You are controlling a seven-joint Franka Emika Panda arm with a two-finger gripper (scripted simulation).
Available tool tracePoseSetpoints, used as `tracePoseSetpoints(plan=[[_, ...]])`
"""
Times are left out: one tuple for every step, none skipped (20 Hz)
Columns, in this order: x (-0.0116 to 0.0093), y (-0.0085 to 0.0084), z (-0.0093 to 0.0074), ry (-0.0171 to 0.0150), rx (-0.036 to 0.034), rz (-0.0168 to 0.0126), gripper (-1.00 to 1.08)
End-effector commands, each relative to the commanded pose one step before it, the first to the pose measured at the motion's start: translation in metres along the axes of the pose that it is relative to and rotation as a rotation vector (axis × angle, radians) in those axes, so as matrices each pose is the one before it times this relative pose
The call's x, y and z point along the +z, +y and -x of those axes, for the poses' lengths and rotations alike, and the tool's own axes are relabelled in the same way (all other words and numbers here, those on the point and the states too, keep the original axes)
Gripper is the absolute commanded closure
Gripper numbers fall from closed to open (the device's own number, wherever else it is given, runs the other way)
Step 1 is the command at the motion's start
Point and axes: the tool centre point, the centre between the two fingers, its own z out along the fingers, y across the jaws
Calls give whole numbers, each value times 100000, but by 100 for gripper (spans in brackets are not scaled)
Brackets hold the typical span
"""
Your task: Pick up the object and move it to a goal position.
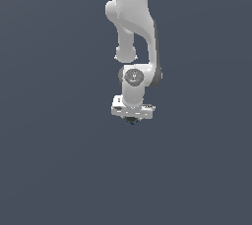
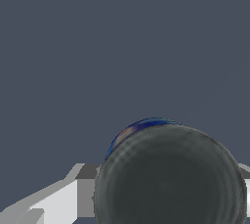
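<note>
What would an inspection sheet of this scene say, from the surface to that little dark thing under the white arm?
Surface: plain grey-blue ground, unmarked.
Job's things: small dark can with a blue side, directly beneath the white gripper; fills the lower right of the wrist view.
Clutter: nothing seen.
Grippers: fingers hidden in the exterior view; whether they grip the can cannot be told.
Cables: nothing seen.
Surroundings: white jointed robot arm coming from the top; nothing else.

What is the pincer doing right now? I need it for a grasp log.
White pincer: closed on the small grey-ended, blue-sided can, which sits between its fingers.
</note>
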Motion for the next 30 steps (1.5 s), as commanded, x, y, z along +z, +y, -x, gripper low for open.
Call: tracePoseSetpoints(plan=[[-993,-513,343,175,-59,-43,108],[-470,-241,203,0,0,0,108],[-517,-265,223,0,0,0,108],[-565,-289,242,0,0,0,108],[-614,-314,262,0,0,0,108],[-664,-339,282,0,0,0,108],[-715,-364,302,0,0,0,108],[-768,-391,322,0,0,0,108],[-821,-418,342,0,0,0,108],[-871,-443,359,0,0,0,108],[-905,-459,369,0,0,0,108],[-887,-452,358,23,-2,43,108],[-844,-428,338,0,0,0,108],[-808,-410,319,0,0,0,108],[-773,-398,303,22,4,65,108],[-733,-373,282,0,0,0,108],[-694,-354,263,0,0,0,108],[-653,-334,244,0,0,0,108],[-611,-313,225,0,0,0,108],[-568,-292,206,0,0,0,108],[-522,-271,185,0,0,0,108],[-476,-249,165,0,0,0,108],[-427,-225,144,0,0,0,108],[-376,-200,124,0,0,0,108],[-322,-174,103,0,0,0,108],[-266,-145,83,0,0,0,108],[-207,-114,63,0,0,0,108],[-147,-81,43,0,0,0,108],[-87,-34,20,-16,12,-44,108],[-29,-16,8,0,0,0,108]])
